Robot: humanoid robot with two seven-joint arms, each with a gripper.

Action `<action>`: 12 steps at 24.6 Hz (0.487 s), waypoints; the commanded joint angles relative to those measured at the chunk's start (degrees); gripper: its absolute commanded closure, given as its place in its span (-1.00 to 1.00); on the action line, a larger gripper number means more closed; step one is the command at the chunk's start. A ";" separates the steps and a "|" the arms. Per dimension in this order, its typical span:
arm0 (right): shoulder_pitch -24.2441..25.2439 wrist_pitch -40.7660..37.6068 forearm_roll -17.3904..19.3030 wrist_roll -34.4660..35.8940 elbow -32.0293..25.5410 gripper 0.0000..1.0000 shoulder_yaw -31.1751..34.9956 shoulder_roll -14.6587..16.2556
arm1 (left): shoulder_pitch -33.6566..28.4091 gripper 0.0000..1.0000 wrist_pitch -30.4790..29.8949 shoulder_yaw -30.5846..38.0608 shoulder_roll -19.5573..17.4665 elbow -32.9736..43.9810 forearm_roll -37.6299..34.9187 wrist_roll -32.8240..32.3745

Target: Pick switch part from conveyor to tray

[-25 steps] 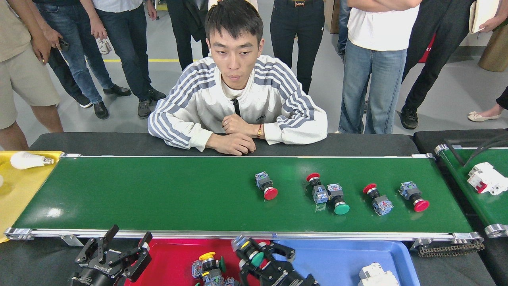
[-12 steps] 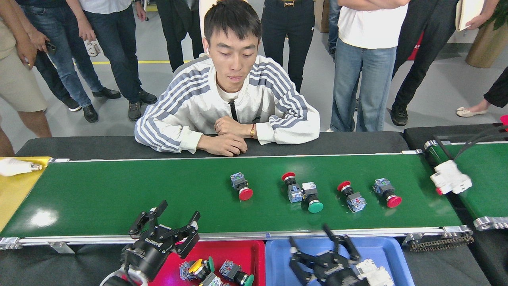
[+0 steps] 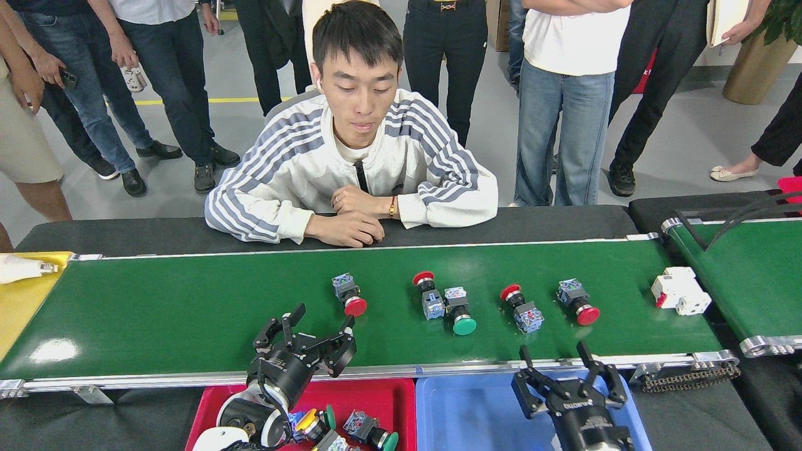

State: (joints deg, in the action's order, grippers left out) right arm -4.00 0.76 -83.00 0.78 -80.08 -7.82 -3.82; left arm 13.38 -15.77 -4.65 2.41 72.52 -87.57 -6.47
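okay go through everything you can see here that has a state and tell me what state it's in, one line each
Left pincer: open, empty, over the conveyor's near edge.
Right pincer: open, empty, above the blue tray.
Conveyor: carrying five push-button switch parts and one white part.
Leftmost red switch part: lying on its side.
Green switch part: on its side, touching a red one.
Red tray: holds several switch parts.
Blue tray: visible part bare.

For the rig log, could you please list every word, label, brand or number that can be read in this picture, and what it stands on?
Right gripper: white lettering on its black body, seen upside down and too small to read for certain.
Striped jacket: a small dark chest logo, too blurred to read.
Switch parts on the conveyor, e.g. the green-capped one: blue markings, unreadable.
Left gripper: no lettering shows.
Nothing else legible.
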 commanded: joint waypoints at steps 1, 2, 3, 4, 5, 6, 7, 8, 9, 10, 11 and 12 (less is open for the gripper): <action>-4.87 5.92 0.12 -1.83 3.79 -1.00 -2.46 -0.23 | 1.74 -0.99 0.48 -0.18 0.23 -0.19 -0.15 0.14; -7.25 7.59 0.29 -2.01 6.51 -1.00 -3.25 -0.40 | 2.26 -0.98 0.48 -0.18 0.23 -0.80 -0.15 0.14; -9.53 8.99 0.47 -2.01 9.50 -0.99 -4.48 -0.58 | 3.05 -0.98 1.01 -0.27 0.23 -1.68 -0.24 0.14; -10.76 9.26 0.64 -2.01 11.26 -0.96 -5.19 -0.76 | 3.58 -0.99 1.36 -0.27 0.31 -2.30 -0.24 0.14; -11.91 9.35 0.64 -2.01 13.19 -0.79 -6.33 -0.93 | 4.28 -0.99 1.80 -0.53 0.31 -3.18 -0.24 0.14; -12.61 9.17 0.64 -1.92 14.07 -0.31 -7.30 -0.76 | 4.90 -0.98 1.97 -0.80 0.40 -4.06 -0.24 0.14; -12.70 8.99 0.56 -2.01 14.07 0.32 -8.35 -0.40 | 5.34 -0.98 2.06 -0.89 0.40 -4.85 -0.24 0.14; -12.70 8.91 0.56 -2.01 13.98 0.62 -9.32 -0.14 | 5.60 -0.98 2.24 -0.89 0.40 -5.46 -0.24 0.14; -12.70 8.91 0.56 -1.92 13.98 0.79 -10.28 0.04 | 5.87 -0.99 3.03 -0.89 0.40 -5.81 -0.24 0.14; -12.70 8.91 0.56 -1.75 13.98 0.86 -10.72 0.12 | 6.04 -0.99 4.26 -0.89 0.40 -6.16 -0.24 0.14; -12.70 8.73 0.56 -1.66 13.81 0.91 -10.90 0.12 | 6.22 -0.99 5.40 -1.06 0.31 -6.52 -0.24 0.14; -12.52 8.29 0.56 -1.48 13.37 0.95 -10.99 0.12 | 6.66 -0.98 6.54 -1.06 0.31 -7.04 -0.24 0.14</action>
State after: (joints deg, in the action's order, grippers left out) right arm -15.87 9.24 -82.47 -1.31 -66.20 -18.98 -4.18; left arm 18.75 -10.93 -5.63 2.62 65.21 -87.63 -6.51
